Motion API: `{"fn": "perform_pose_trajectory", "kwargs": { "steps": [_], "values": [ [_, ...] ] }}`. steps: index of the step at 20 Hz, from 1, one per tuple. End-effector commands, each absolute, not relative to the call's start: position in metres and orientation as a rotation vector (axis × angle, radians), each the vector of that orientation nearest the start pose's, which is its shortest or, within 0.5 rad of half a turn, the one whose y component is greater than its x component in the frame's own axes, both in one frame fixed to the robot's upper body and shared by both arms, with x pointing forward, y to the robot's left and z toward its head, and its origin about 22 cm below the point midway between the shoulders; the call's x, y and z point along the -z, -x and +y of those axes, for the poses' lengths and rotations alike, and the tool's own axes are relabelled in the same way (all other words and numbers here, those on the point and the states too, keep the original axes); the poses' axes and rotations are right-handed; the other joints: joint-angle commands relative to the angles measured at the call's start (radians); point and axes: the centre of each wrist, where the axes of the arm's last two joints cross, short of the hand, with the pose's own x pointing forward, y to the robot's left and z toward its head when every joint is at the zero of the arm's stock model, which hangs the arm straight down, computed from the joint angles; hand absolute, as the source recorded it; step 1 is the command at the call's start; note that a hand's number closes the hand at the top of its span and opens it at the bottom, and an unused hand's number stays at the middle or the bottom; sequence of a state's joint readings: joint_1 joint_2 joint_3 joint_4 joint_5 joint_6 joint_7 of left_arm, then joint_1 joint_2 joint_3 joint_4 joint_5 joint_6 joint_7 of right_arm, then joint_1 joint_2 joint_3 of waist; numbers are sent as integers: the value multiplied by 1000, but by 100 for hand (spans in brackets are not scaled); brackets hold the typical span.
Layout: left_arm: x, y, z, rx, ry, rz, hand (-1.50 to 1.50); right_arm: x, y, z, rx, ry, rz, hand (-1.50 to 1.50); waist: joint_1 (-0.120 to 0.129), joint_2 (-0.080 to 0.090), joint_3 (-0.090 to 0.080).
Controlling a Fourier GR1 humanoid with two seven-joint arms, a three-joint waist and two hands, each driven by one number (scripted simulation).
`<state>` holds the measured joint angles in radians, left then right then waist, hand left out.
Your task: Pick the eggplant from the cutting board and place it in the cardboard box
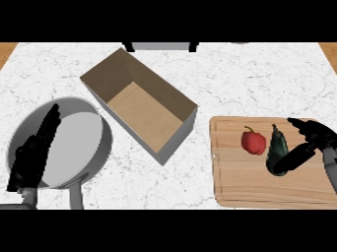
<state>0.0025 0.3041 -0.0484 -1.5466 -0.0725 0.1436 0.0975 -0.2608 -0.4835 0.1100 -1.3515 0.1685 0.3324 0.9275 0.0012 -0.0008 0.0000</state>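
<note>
Both forearms enter from the lower edge, and the right hand [318, 140] is the one at work, lying over the right part of the wooden cutting board [237, 187]. Its fingers and thumb are still open beside the dark eggplant [276, 150], the thumb crossing the lower end of the vegetable while the fingers arch above the upper end. The eggplant lies on the board, stem pointing away from the robot, just beside a red bell pepper [253, 141] on its left; the two look close but apart.

By my reading this is the grasp step: the open hand is moving in on the eggplant, which has not visibly left the board. Next would come a lift straight up, clear of the pepper, then a carry leftward to the open cardboard box [98, 81], which sits at an angle on the marble worktop [273, 74], well apart from the board. Its tall near wall will need clearing before release.

At the left, the left hand [37, 150] rests with straight fingers over a grey pan [102, 147], holding nothing.
</note>
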Motion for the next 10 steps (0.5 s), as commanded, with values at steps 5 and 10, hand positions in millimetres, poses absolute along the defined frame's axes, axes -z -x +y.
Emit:
{"fn": "perform_pose_trajectory", "kwargs": {
  "steps": [5, 10],
  "values": [
    [-12, -231, 297, 207, -384, -1456, 0, -40, -311, -320, -617, 526, -494, -150, 3, 1, 0],
    [-10, -230, 296, 184, -382, -1452, 0, -13, -294, -302, -606, 516, -506, -150, 2, 0, 0]
  ]
}}
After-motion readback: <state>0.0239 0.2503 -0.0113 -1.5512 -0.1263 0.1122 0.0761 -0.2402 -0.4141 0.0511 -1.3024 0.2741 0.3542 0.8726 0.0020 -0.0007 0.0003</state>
